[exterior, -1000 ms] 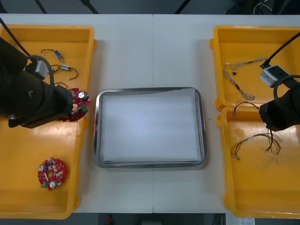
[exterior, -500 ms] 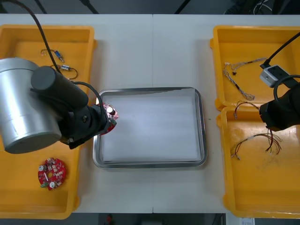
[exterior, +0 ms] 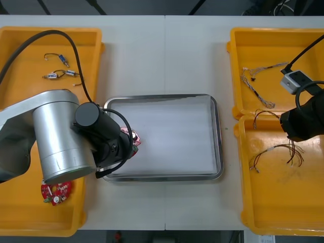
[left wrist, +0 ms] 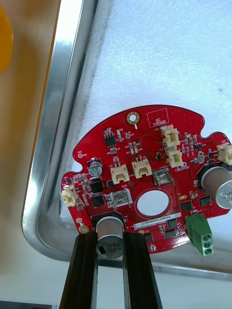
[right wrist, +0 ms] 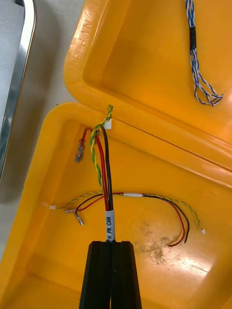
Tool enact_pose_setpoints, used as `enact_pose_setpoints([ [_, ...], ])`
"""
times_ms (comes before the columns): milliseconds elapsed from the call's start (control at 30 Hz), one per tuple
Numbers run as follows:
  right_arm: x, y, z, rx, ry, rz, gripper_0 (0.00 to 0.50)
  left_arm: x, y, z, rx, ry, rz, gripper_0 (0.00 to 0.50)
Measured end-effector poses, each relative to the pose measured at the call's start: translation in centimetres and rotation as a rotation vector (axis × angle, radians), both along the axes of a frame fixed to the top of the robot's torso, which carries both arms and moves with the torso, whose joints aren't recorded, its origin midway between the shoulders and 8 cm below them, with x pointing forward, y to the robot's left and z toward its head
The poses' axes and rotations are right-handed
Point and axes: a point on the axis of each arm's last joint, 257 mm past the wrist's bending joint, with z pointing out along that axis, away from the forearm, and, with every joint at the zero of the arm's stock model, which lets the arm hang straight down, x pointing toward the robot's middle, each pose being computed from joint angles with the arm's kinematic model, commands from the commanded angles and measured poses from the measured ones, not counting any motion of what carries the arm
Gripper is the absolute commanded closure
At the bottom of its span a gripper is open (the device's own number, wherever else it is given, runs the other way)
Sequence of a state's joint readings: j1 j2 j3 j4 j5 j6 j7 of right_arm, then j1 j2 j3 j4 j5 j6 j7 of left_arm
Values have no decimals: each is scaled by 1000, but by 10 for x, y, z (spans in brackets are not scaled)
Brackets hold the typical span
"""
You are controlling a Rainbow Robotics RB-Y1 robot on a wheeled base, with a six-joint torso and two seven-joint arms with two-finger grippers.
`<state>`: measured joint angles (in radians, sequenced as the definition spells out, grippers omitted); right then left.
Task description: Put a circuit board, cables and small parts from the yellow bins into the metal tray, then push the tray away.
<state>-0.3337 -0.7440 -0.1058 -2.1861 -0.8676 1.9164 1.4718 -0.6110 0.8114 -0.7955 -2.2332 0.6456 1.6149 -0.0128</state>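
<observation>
Pale surface [exterior: 167, 55]: my left jaws pinch the circuit board [left wrist: 145, 164] at the tray's [exterior: 162, 96] eight o'clock, "QC STICKER" end pointing away; right jaws closed over a yellow bin [exterior: 283, 202].

Electronics lab or assembly workstation. A light table [exterior: 167, 55] carries yellow bins [exterior: 30, 202] along its left and right edges and a metal tray [exterior: 162, 96] at its middle. The bins hold sorted stock: round red circuit boards [exterior: 54, 192], loose cables [exterior: 276, 151] and small metal parts [exterior: 58, 75].

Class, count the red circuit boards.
2 boards: one in the left gripper over the metal tray; one in a left yellow bin, partly under that arm, which may hide more.
</observation>
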Motion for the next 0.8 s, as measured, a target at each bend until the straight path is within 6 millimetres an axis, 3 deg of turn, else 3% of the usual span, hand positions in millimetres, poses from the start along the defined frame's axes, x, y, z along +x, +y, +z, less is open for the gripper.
enact_pose_setpoints([
  [433, 0, 0, 0, 0, 0, 0, 500, 0, 0, -24, 57, -5, -17, 497],
  [800, 0, 0, 0, 0, 0, 0, 500, 1, -4, -33, 57, -12, -27, 495],
])
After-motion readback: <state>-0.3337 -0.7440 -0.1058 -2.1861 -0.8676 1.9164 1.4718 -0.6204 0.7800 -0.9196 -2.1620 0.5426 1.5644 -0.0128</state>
